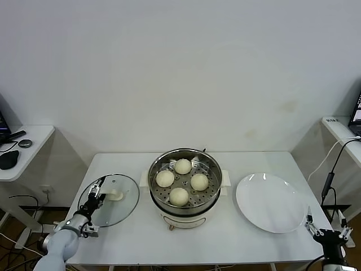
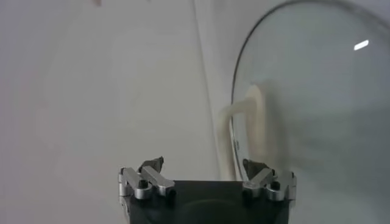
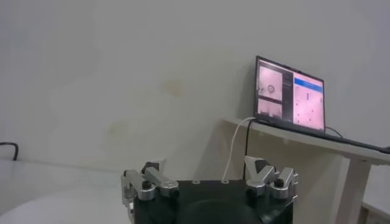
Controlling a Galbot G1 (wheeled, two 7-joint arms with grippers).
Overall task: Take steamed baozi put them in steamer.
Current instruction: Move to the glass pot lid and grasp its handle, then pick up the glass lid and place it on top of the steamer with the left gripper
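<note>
Four cream-white baozi lie on the perforated tray inside the shiny steel steamer at the table's middle. My left gripper is open at the left edge of the glass lid, near its white handle. In the left wrist view the lid and its cream handle stand just ahead of my open gripper, with the handle's near end between the fingers. My right gripper is open and empty, low off the table's front right corner, also in the right wrist view.
A flat white plate lies bare to the right of the steamer. Side desks stand at the left and the right; a laptop sits on the right one. A cable hangs by the table's right edge.
</note>
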